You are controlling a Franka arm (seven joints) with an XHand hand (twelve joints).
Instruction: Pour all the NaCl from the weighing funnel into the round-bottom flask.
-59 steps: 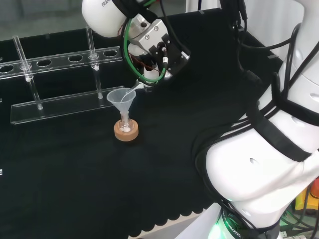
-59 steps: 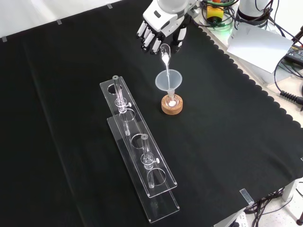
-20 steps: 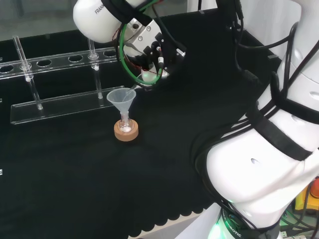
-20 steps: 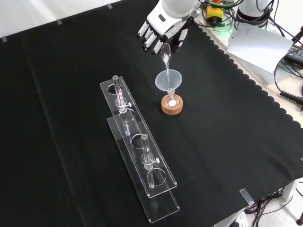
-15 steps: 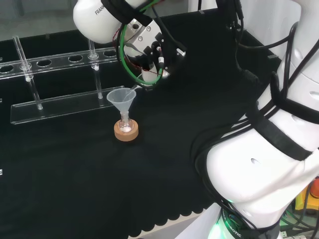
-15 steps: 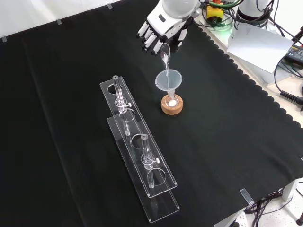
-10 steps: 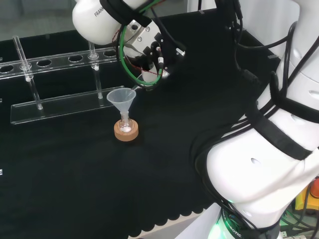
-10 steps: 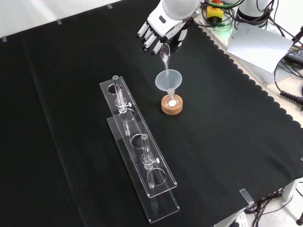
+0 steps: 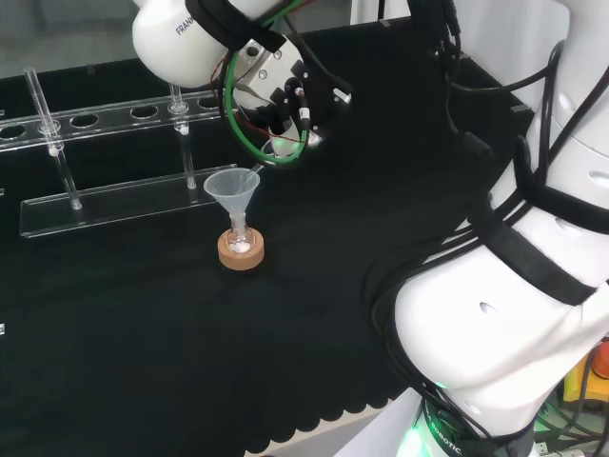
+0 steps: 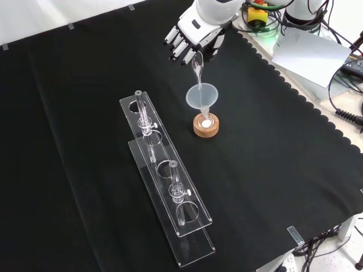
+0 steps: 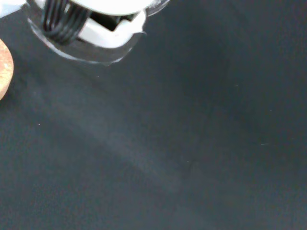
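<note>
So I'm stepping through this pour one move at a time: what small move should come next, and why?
Probably hold the tilt a moment longer. The hand grips the weighing funnel with its spout inside the clear funnel on the flask, where white powder already lies.

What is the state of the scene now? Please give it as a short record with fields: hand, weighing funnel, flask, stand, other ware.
hand: hand above the bench, fingers curled round the weighing funnel
weighing funnel: weighing funnel tilted, its narrow end pointing down into the clear funnel
flask: small round-bottom flask under the clear funnel, some white powder visible inside
stand: cork ring on the black cloth, carrying the flask
other ware: clear rack with tubes, left of the flask in the front view
</note>
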